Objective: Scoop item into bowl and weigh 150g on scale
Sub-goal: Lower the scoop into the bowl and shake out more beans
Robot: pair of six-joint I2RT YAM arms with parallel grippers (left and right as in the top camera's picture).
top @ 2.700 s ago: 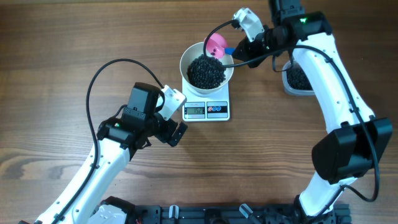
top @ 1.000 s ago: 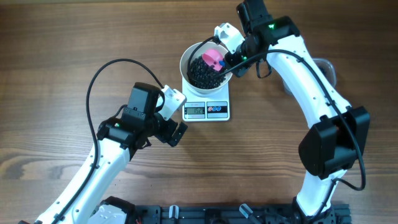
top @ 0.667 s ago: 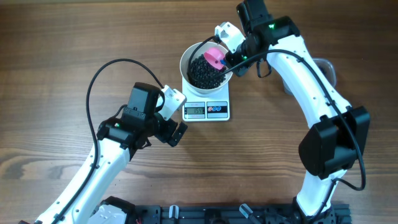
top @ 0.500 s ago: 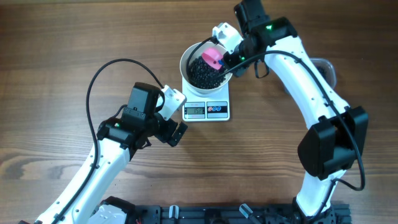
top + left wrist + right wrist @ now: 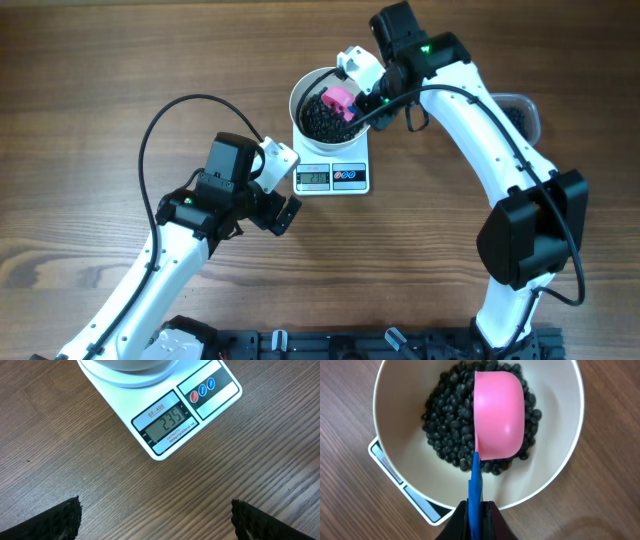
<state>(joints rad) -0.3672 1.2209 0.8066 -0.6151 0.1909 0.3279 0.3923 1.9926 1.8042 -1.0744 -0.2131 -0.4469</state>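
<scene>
The white bowl (image 5: 300,95) stands on the white scale (image 5: 345,180) and holds a heap of black beans (image 5: 318,120). My right gripper (image 5: 372,92) is shut on the blue handle (image 5: 475,482) of a pink scoop (image 5: 499,415). The scoop hangs over the beans (image 5: 447,425) inside the bowl (image 5: 387,445), its rounded back towards the wrist camera. In the left wrist view the scale (image 5: 220,390) shows 235 on its display. My left gripper (image 5: 156,517) stands open over bare table in front of the scale, holding nothing.
A clear tub (image 5: 522,112) sits at the right, mostly hidden behind the right arm. The left arm (image 5: 200,215) reaches in from the lower left, its cable looping above it. Wooden table (image 5: 100,80) lies all round.
The right wrist has moved down towards the bowl and tilted slightly, bringing the pink scoop lower over the beans. The left arm has not moved.
</scene>
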